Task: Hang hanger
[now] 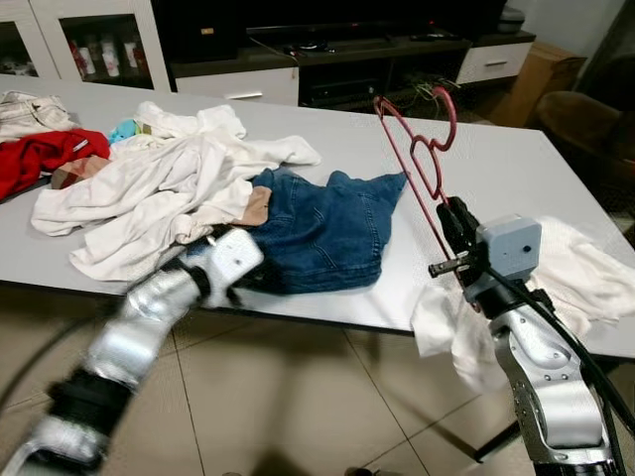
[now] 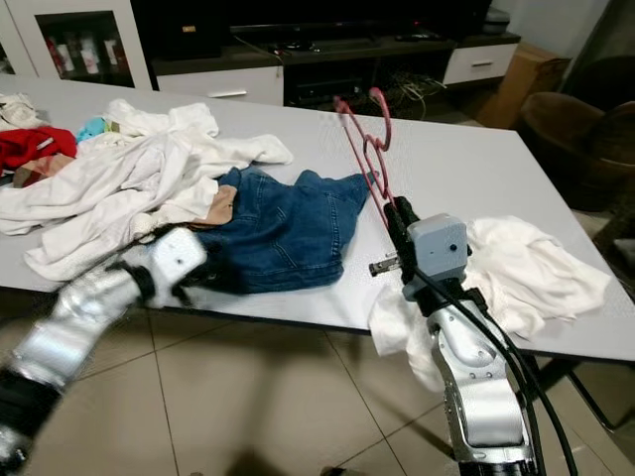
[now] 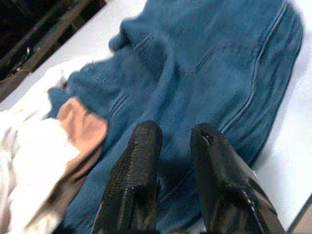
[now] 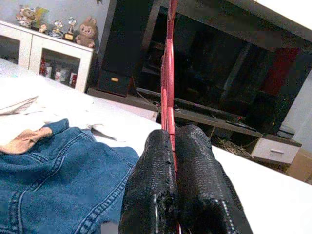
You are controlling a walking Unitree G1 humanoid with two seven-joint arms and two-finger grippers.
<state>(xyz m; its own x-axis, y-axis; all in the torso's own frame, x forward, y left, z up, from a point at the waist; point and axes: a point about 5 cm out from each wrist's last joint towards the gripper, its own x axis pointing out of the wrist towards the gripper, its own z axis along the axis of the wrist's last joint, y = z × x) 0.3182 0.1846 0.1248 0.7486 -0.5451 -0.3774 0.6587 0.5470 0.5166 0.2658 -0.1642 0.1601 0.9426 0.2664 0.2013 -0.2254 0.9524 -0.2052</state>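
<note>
A red wire hanger stands upright above the white table, held by one side. My right gripper is shut on the hanger, its black fingers pressed together around the red wire. A blue denim garment lies crumpled near the table's front edge. My left gripper hovers just over the denim with its fingers slightly apart and nothing between them; its wrist sits at the table's front edge.
A heap of white clothes lies left of the denim, with a red garment at the far left. A white cloth hangs over the table's right front edge. A dark TV cabinet stands behind the table.
</note>
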